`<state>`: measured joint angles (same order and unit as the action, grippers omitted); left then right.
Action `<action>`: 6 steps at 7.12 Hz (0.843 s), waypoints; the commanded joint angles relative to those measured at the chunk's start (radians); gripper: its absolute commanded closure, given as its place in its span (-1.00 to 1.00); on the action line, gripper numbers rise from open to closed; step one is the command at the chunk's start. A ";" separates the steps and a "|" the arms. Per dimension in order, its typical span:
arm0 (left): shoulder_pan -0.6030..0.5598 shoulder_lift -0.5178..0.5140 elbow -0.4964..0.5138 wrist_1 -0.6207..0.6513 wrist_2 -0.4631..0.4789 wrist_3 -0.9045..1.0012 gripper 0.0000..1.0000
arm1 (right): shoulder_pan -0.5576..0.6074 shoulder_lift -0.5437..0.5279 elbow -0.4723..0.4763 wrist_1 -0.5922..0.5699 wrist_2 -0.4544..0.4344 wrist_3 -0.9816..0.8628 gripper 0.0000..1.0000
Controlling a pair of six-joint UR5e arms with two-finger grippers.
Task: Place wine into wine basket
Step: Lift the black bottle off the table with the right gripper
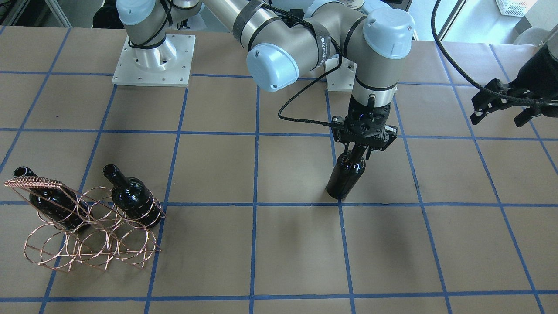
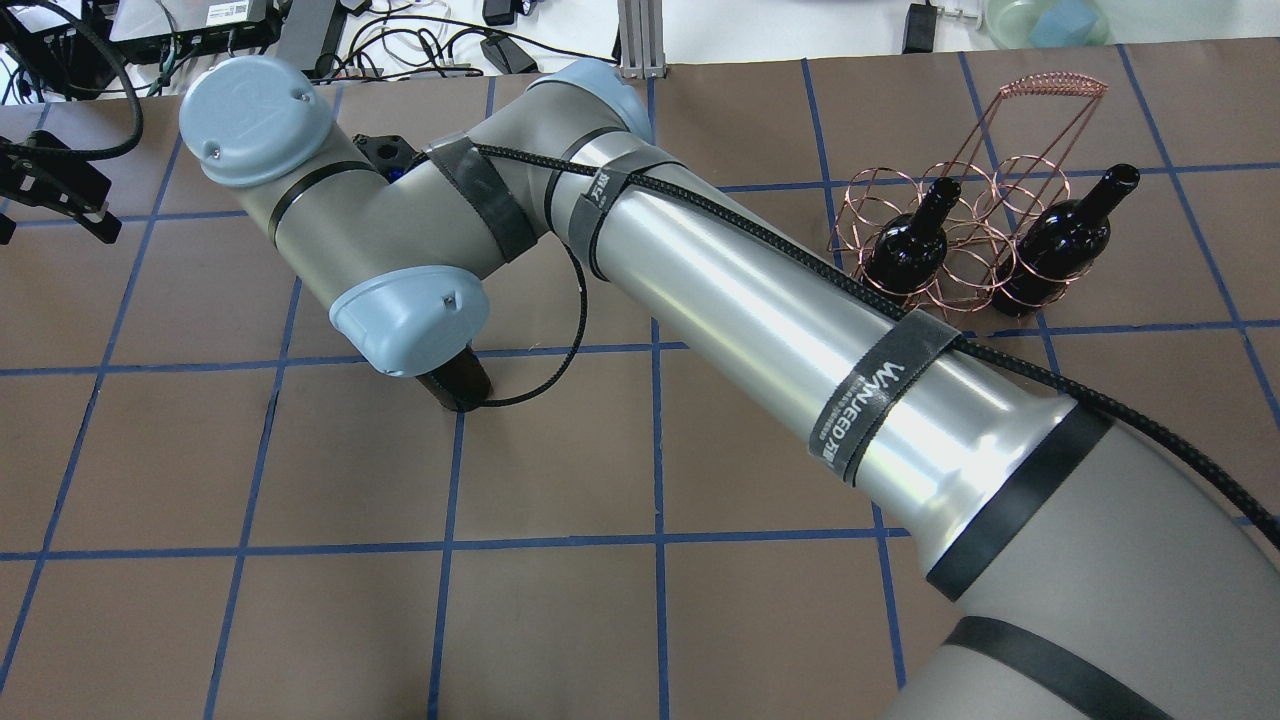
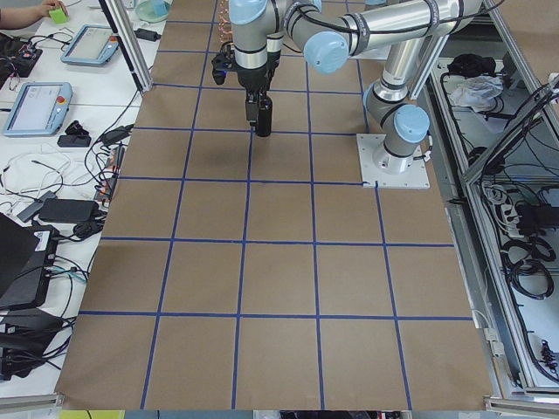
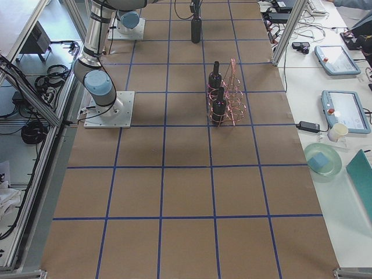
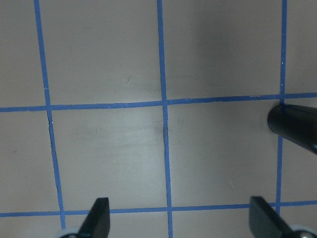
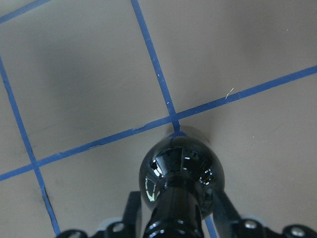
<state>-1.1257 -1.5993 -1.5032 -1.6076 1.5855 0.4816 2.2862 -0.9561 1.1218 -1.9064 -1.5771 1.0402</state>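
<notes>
Far left in the front-facing view: the wine basket, thin copper-coloured wire bent into six round rings, two rows of three, topped by a braided handle bar. Standing in it, two glossy near-black bottles, slim-necked and unlabelled, apparently in the end rings of the row nearer the robot. Under everything, a matt brown papery surface crossed by a grid of blue tape.

Further right, well apart from the basket: the wine, same dark glassy sheen, round shoulders, narrow neck, upright with its base at a crossing of tape lines. Resting on the surface. Flanked at the neck by the right gripper, black fingers closing on the glass from both sides. In the right wrist view, neck rising between them above the bulbous shoulder. Above, a grey-and-silver arm with pale blue caps, trailed by a black braided cable.

Far right: the left gripper, black and angular, spread wide, holding nothing, hovering off the surface well apart from the wine. In its own wrist view, two dark fingertips far apart at the lower edge, paper and tape between them, a dark rounded end of the wine at the right edge.
</notes>
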 commanded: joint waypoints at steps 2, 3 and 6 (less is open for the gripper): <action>0.006 0.005 -0.002 -0.003 0.004 0.008 -1.00 | -0.001 -0.001 0.003 0.004 0.000 -0.009 0.32; 0.006 0.002 -0.003 -0.003 0.002 0.009 -1.00 | -0.001 -0.009 0.003 0.006 0.000 -0.011 0.43; 0.011 0.006 -0.017 -0.003 0.001 0.011 -1.00 | -0.007 -0.044 0.003 0.038 0.008 -0.011 0.65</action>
<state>-1.1158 -1.5943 -1.5175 -1.6110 1.5867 0.4918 2.2830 -0.9809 1.1244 -1.8927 -1.5741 1.0294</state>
